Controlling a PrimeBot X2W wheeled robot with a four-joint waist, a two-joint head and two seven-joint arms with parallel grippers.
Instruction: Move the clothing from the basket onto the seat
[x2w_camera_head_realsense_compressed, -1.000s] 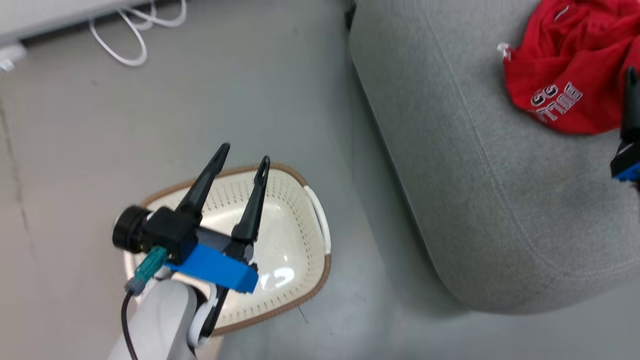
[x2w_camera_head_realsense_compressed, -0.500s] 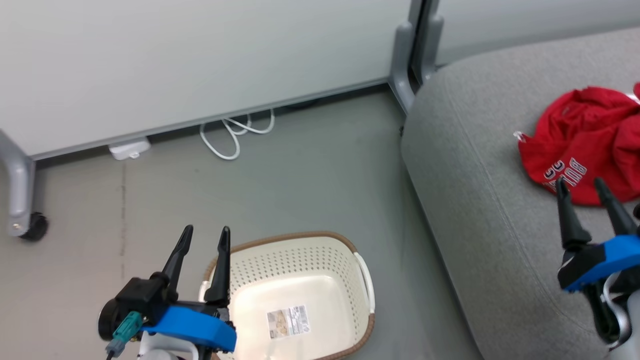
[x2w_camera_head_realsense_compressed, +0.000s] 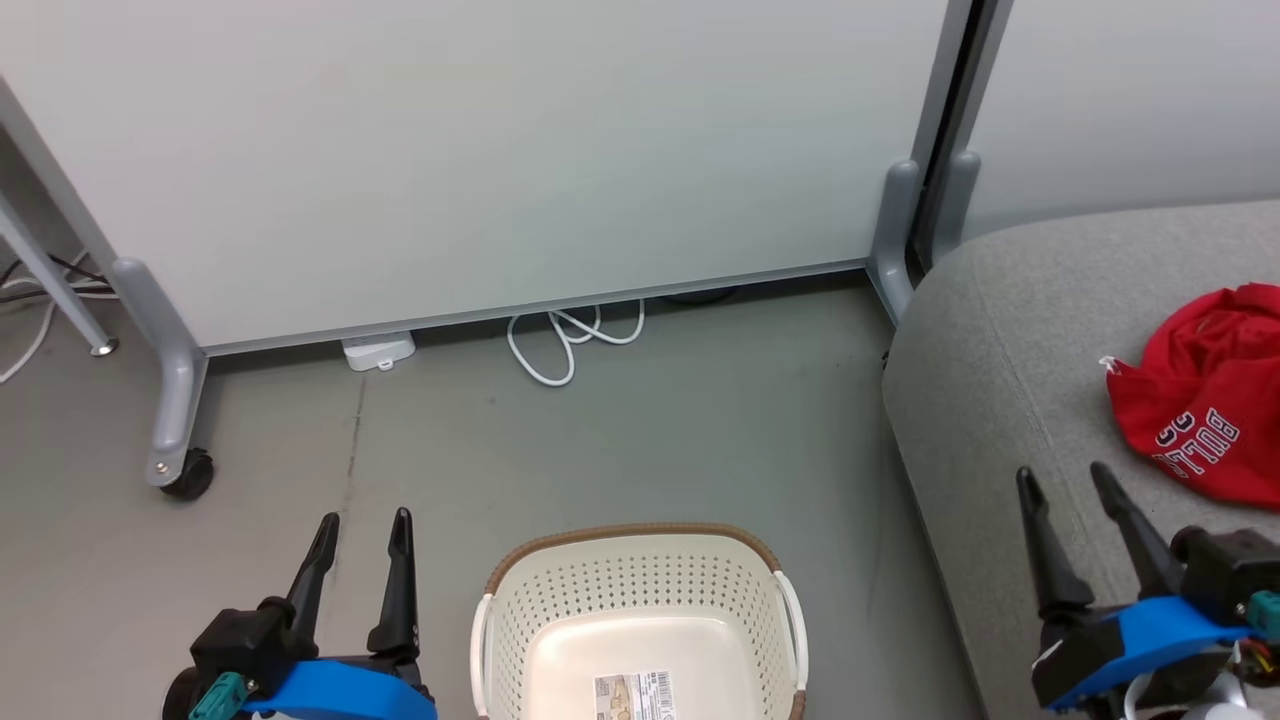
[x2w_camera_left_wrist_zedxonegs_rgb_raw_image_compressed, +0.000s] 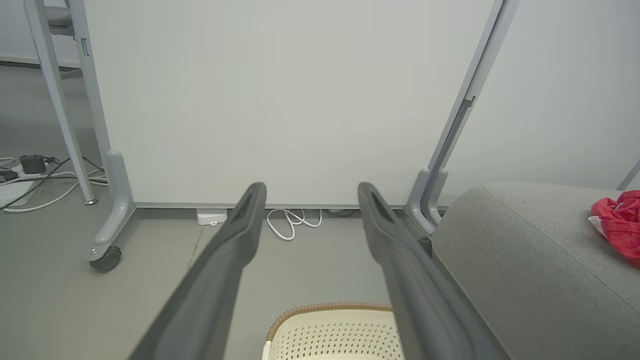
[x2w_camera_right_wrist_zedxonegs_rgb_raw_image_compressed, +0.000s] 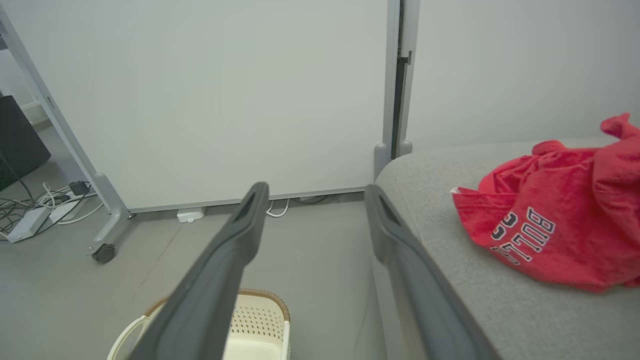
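The left hand (x2w_camera_head_realsense_compressed: 366, 516) and right hand (x2w_camera_head_realsense_compressed: 1061, 470) hover open and empty, fingers pointing forward. The red clothing (x2w_camera_head_realsense_compressed: 1200, 400), lettered "BULLS", lies on the seat (x2w_camera_head_realsense_compressed: 1000, 350). The basket (x2w_camera_head_realsense_compressed: 630, 530) holds an unreadable label (x2w_camera_head_realsense_compressed: 632, 695).

Bare floor (x2w_camera_head_realsense_compressed: 640, 440) runs between basket (x2w_camera_head_realsense_compressed: 630, 533) and seat (x2w_camera_head_realsense_compressed: 1000, 330), partition (x2w_camera_head_realsense_compressed: 480, 150) beyond.
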